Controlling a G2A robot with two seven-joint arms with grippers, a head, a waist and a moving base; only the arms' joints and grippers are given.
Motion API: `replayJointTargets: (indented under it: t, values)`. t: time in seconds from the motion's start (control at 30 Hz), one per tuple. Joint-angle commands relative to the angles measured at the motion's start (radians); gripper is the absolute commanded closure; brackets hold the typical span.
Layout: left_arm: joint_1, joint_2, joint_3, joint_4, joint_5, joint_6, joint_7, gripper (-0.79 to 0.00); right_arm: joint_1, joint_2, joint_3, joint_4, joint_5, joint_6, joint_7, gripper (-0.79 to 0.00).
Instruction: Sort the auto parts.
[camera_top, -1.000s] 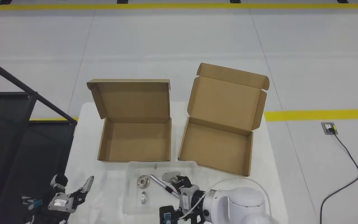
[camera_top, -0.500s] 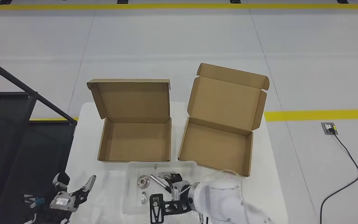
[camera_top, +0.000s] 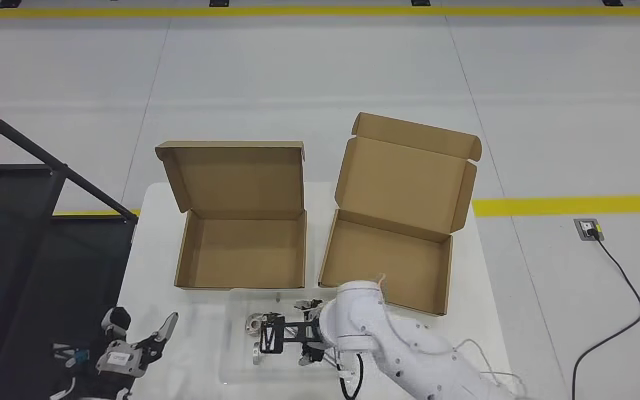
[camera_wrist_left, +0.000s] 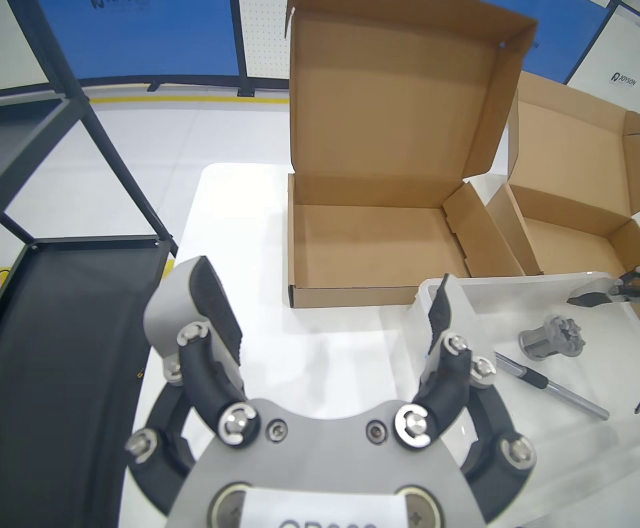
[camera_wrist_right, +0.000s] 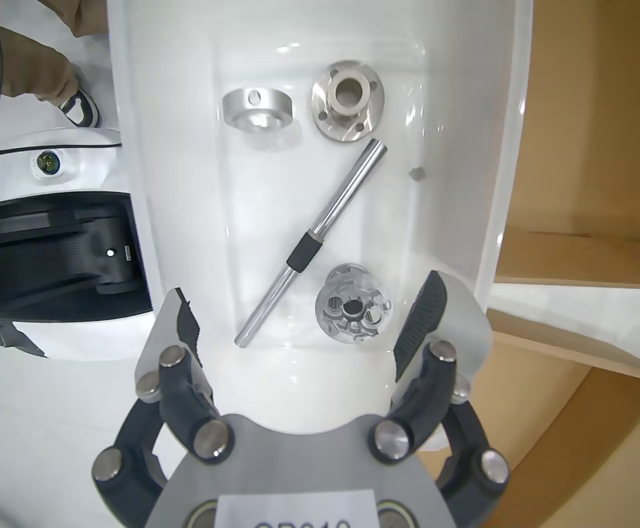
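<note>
Top view: clear tray (camera_top: 290, 293) at lower middle of frame on white tabletop (camera_top: 158, 262), just below two open cardboard boxes. Left box (camera_top: 242, 252) sits at centre left, right box (camera_top: 386, 264) at centre right, turned a little; both lids stand up. Black rack (camera_top: 45, 260) is at the left edge, beside the tabletop.

Right claw (camera_top: 263, 336) is over the tray, fingers wide apart, holding nothing. Right wrist view shows four metal parts in the tray. Hub (camera_wrist_right: 353, 310) lies between the claw fingers, closer to one pad (camera_wrist_right: 420, 320), not touched. Rod (camera_wrist_right: 320, 230) with a dark band lies diagonally beside the hub, one end just short of the flange (camera_wrist_right: 348, 100). Collar (camera_wrist_right: 257, 108) lies beside the flange, apart from it. A small dark bit (camera_wrist_right: 416, 173) lies near the tray wall; cannot tell what it is.

Left claw (camera_top: 142, 326) is at lower left of the top view, over bare tabletop just left of the tray, fingers spread apart, nothing between them. In the left wrist view one fingertip (camera_wrist_left: 441, 307) overlaps the tray corner; contact unclear.
</note>
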Motion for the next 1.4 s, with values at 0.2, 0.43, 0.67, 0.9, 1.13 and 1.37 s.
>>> replayJointTargets:
  t: [0.2, 0.43, 0.67, 0.9, 1.13, 1.37]
  values:
    - [-0.005, -0.003, 0.010, -0.011, 0.023, 0.004, -0.013, -0.785, -0.013, -0.008, -0.021, 0.029, -0.096, 0.089, -0.023, -0.779]
    - [-0.008, -0.007, 0.017, -0.012, 0.036, 0.010, -0.015, -0.785, -0.011, -0.018, -0.034, 0.068, -0.152, 0.127, -0.027, -0.662]
    - [-0.003, -0.011, 0.020, -0.017, 0.048, 0.020, -0.013, -0.785, 0.001, -0.036, -0.052, 0.114, -0.186, 0.147, -0.055, -0.499]
    - [0.003, -0.015, 0.025, -0.020, 0.062, 0.030, -0.006, -0.785, 0.009, -0.052, -0.060, 0.174, -0.205, 0.152, -0.098, -0.480]
    - [0.004, -0.018, 0.032, -0.017, 0.078, 0.040, -0.005, -0.785, 0.002, -0.058, -0.050, 0.190, -0.221, 0.155, -0.116, -0.018]
    - [0.000, -0.021, 0.041, -0.020, 0.089, 0.044, -0.007, -0.785, -0.081, -0.016, 0.025, 0.006, -0.255, 0.097, -0.123, 0.000]
